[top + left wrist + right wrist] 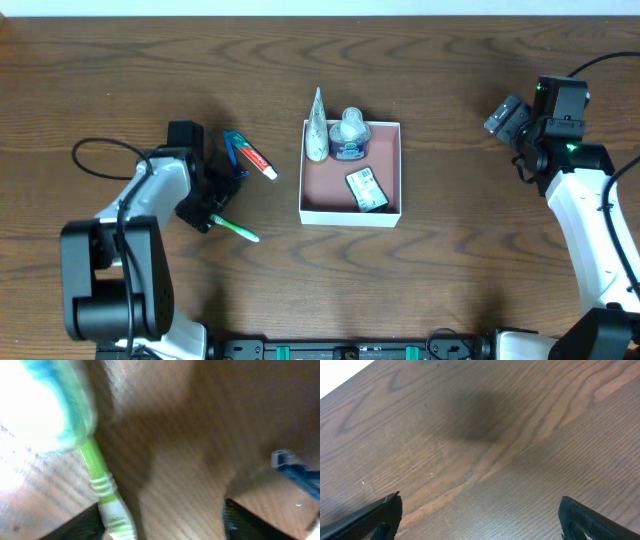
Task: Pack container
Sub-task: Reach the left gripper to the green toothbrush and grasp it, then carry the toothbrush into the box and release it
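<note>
Sitting mid-table, the container is a square, shallow, open box with its reddish floor partly bare. Inside, along the far wall, are a silvery cone and a round jar. A small white and black packet lies towards the near right.

- Handling, by judgement: the thin white walls look like card, so it is probably light, easy to flex and apt to slide on the table if nudged. If it must be moved, pinch a wall near a corner. Otherwise lower items in from above.
- Outside, to its left: a toothpaste tube and, nearer, a green toothbrush.
- The left gripper is low between those two. In the blurred wrist view its fingers stand apart and the green toothbrush lies between them. The toothbrush handle runs beside one finger, and I cannot tell if they touch.
- The toothbrush is likely stiff, slick and thin, so take it mid-handle.
- The right gripper is far right, well apart from the box, with jaws spread over bare wood and empty.
</note>
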Tool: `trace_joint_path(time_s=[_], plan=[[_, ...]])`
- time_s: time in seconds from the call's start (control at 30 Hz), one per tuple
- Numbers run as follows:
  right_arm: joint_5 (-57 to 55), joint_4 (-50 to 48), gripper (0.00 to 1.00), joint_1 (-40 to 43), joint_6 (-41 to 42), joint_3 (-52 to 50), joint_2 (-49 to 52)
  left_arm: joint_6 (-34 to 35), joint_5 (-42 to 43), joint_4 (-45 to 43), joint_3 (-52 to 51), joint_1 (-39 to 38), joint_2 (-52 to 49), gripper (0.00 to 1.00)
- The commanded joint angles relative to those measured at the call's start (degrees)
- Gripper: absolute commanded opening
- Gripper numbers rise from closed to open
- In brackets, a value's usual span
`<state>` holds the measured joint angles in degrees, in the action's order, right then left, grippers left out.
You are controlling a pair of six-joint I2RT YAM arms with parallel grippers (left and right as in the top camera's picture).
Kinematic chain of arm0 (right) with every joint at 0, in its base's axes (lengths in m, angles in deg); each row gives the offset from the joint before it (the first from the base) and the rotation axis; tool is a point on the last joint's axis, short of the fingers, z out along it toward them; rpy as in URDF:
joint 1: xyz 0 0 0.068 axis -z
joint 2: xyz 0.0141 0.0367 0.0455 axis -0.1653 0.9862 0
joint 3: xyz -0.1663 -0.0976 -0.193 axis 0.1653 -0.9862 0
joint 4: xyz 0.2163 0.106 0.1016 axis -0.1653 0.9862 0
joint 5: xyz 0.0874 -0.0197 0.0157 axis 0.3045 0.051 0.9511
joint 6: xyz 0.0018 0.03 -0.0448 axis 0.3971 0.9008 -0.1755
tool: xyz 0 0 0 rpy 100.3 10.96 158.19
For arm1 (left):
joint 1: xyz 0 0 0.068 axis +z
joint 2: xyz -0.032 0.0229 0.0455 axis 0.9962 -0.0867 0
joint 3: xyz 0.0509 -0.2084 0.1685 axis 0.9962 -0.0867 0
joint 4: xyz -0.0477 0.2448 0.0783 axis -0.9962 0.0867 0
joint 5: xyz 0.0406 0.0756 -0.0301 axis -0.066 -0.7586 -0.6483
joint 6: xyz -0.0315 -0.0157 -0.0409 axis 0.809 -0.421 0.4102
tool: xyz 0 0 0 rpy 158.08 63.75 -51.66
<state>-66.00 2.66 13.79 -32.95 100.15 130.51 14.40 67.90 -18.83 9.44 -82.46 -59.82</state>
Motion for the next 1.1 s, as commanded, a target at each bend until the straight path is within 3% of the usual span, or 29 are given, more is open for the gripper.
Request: trace_joint_path(time_s=[0.0,0.1,0.23,0.3,0.5,0.87,1.07], plan=[[-1.1,0.1,0.99,0.4,-0.2,0.4,0.0,0.1,-0.7,-5.4,-6.5,0.2,-3.4,0.64],[-1.1,0.1,0.99,0.4,-0.1,0.4,0.0,0.1,-1.0,-7.2,-8.5,0.3,-3.4,0.47],[-1.1,0.0,0.99,0.4,-0.2,0.4,0.0,0.0,-1.2,-7.8,-8.6,0.3,-3.4,0.15],[-1.1,0.0,0.99,0.4,-0.2,0.4,0.0,-0.1,-1.1,-8.0,-8.6,0.3,-3.3,0.06],[-1.1,0.0,0.99,0.4,-0.2,0.4,0.0,-2.6,0.1,-8.0,-8.3,0.3,-2.9,0.06],[-1.1,0.1,0.99,0.4,-0.2,0.4,0.0,-24.0,9.9,5.2,2.8,-0.9,14.1,0.06],[-1.1,0.1,0.99,0.4,-0.2,0.4,0.0,-36.4,9.9,1.1,4.0,-8.9,27.7,0.06]])
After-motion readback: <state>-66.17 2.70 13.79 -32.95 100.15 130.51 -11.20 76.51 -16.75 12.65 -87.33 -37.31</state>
